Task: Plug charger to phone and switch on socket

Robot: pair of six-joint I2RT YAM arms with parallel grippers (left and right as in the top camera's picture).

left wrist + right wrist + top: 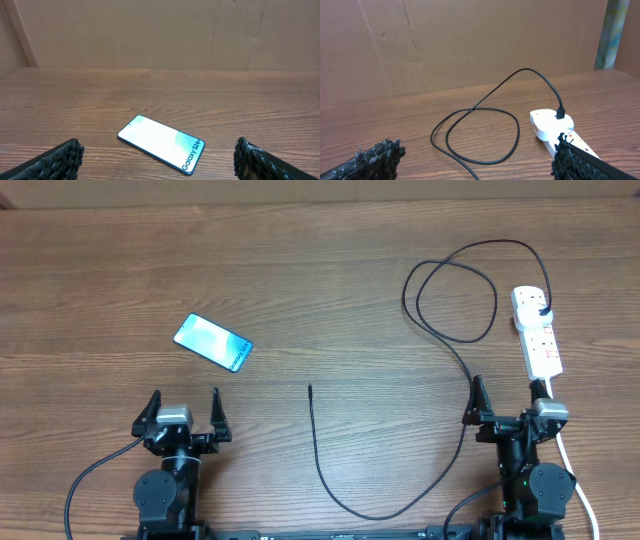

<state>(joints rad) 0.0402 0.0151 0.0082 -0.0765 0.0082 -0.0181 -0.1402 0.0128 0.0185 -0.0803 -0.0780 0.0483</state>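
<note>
Overhead view: the slim smartphone with a pale blue-teal screen and black edges (213,342) lies flat and slantwise on the brown wood-grain table (330,270), toward nine o'clock of the table's middle, with nothing in its port. The long thin black charger cable (318,452) has its small plug tip (310,388) lying loose near the middle, well apart from the phone, at about four o'clock from it. From there the cable sweeps round toward me, then loops away to three o'clock, where its black plug (541,308) sits in the far end of the white elongated power strip with red markings (537,330). I cannot tell whether any switch there is on.

My left gripper (185,395) has its jaws spread wide and holds nothing; the phone lies at about twelve o'clock from it. My right gripper (507,388) is likewise spread and empty, with the strip just ahead at one o'clock.

As I judge it, only the mains end is done. Fetching the tip, mating it with the phone and pressing the switch all remain.
</note>
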